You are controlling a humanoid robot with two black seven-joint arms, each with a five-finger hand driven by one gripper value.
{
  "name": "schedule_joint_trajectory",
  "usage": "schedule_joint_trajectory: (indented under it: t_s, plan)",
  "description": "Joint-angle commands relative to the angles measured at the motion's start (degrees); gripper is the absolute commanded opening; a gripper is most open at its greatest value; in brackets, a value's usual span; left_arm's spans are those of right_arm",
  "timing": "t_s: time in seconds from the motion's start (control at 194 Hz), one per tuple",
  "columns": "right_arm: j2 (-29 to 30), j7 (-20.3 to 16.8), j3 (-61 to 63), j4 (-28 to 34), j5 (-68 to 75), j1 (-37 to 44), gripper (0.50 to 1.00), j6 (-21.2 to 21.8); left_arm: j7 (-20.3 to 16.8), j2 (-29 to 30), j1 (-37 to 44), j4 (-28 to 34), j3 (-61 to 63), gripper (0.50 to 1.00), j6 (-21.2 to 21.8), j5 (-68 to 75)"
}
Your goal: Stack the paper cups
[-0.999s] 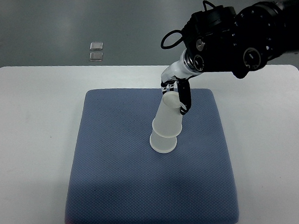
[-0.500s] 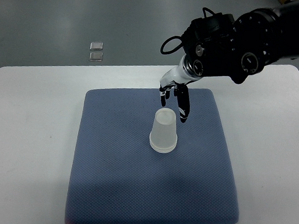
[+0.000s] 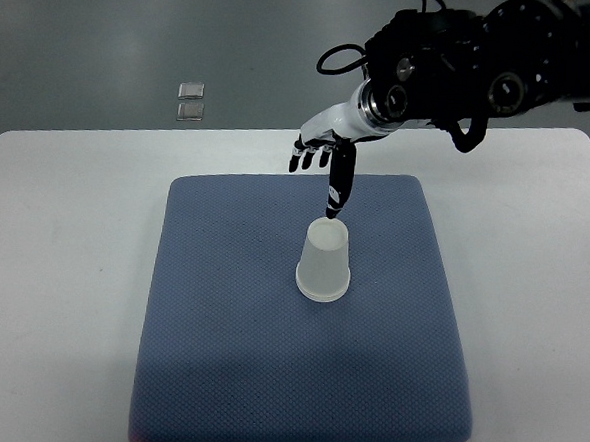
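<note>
A stack of translucent white paper cups (image 3: pixel 323 264) stands upside down near the middle of the blue mat (image 3: pixel 227 347). My right hand (image 3: pixel 321 162) hovers above and behind the stack with its fingers spread and empty. One dark finger (image 3: pixel 337 196) points down toward the top of the stack; whether it touches is unclear. The left arm is out of view.
The mat lies on a white table (image 3: pixel 62 257). The black right arm (image 3: pixel 465 66) reaches in from the upper right over the table's far edge. Two small clear items (image 3: pixel 190 99) lie on the grey floor beyond the table.
The upper cup has dropped fully onto the lower one, making one nested stack. My right hand has let go, opened, and lifted up and to the left.
</note>
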Motion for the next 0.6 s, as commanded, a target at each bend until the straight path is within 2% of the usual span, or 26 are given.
schedule_joint_trajectory:
  t_s: [0.0, 0.185, 0.304, 0.489, 0.592]
  plan:
    - [-5.9, 0.5, 5.2, -2.0, 2.1, -4.0, 0.913, -1.1, 0.0, 0.0, 0.0, -0.1, 0.1, 1.0, 0.0, 0.0]
    - [-16.3, 0.6, 16.8, -6.5, 4.1, -13.7, 0.913, -1.7, 0.0, 0.0, 0.0, -0.1, 0.1, 1.0, 0.0, 0.0]
    - [-20.4, 0.8, 25.7, -9.5, 7.0, -21.1, 0.913, -3.4, 0.0, 0.0, 0.0, -0.1, 0.1, 1.0, 0.0, 0.0]
    - [-20.9, 4.0, 44.7, -14.7, 14.2, -38.1, 0.913, -8.4, 0.0, 0.0, 0.0, -0.2, -0.1, 1.0, 0.0, 0.0]
    - [-17.6, 7.1, 56.4, -19.2, 14.5, -46.9, 0.913, -11.0, 0.0, 0.0, -0.1, -0.1, -0.2, 1.0, 0.0, 0.0]
